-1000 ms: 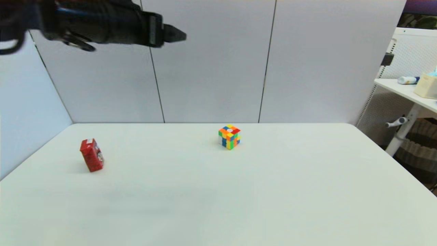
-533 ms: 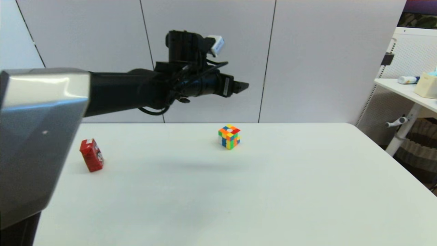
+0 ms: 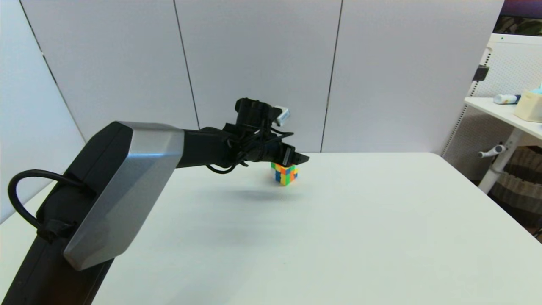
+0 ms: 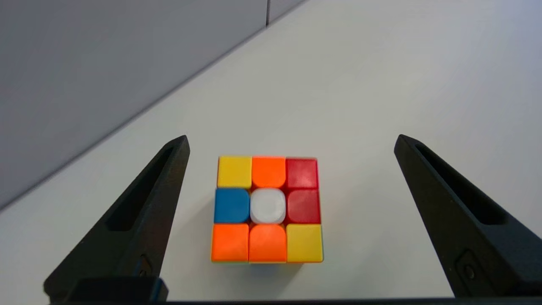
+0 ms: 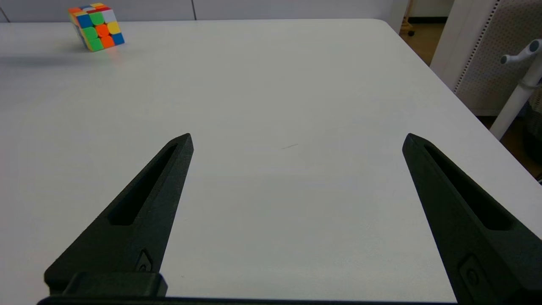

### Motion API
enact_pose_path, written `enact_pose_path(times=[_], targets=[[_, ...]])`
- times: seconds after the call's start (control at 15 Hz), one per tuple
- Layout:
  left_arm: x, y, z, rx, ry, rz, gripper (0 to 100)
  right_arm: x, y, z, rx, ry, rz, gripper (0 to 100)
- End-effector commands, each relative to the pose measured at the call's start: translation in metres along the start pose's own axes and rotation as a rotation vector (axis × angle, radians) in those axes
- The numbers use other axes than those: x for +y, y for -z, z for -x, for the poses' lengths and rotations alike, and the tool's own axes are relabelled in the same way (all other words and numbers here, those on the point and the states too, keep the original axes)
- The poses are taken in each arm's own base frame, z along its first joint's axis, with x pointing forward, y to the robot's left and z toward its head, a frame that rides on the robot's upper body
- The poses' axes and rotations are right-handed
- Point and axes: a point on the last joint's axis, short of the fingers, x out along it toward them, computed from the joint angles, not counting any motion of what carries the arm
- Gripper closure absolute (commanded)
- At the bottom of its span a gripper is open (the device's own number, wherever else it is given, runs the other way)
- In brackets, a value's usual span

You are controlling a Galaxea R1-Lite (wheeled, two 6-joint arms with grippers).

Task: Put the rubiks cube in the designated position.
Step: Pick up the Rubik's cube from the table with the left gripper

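Observation:
The rubiks cube (image 3: 285, 175) sits on the white table (image 3: 338, 237) near its far edge, at the middle. My left arm reaches in from the left, and its gripper (image 3: 301, 159) hovers just above the cube's top. The left wrist view looks down on the cube (image 4: 266, 209), whose top has a white centre, with the left gripper (image 4: 292, 137) open and one finger on each side, apart from it. My right gripper (image 5: 298, 135) is open and empty over the near right of the table, with the cube (image 5: 96, 26) far off.
Grey wall panels (image 3: 254, 72) stand right behind the table's far edge. A white side desk (image 3: 506, 114) holding small items stands off the table's right side. My left arm's silver link (image 3: 123, 190) covers the near left of the table.
My left arm has swung down and to the right, from high at the left to just above the cube. It now hides the red box. The cube has not moved.

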Motion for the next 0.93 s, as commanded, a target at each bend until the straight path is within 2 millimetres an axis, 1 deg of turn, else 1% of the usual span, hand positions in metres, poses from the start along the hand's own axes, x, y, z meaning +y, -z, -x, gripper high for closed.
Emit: enact_pose_path(times=[0.07, 0.47, 0.87, 0.93], targets=[[0.003, 0.019, -0.016, 0.045, 0.001, 0.013, 0, 0.0, 0.0, 0.0, 0.001, 0.0, 0.0, 0], [0.007, 0.037, -0.031, 0.084, 0.001, 0.023, 0, 0.0, 0.0, 0.0, 0.001, 0.0, 0.0, 0], [0.013, 0.044, -0.035, 0.083, -0.007, 0.025, 0, 0.0, 0.0, 0.0, 0.001, 0.0, 0.0, 0], [0.013, 0.044, -0.035, 0.083, -0.007, 0.024, 100, 0.0, 0.0, 0.0, 0.001, 0.0, 0.0, 0]])
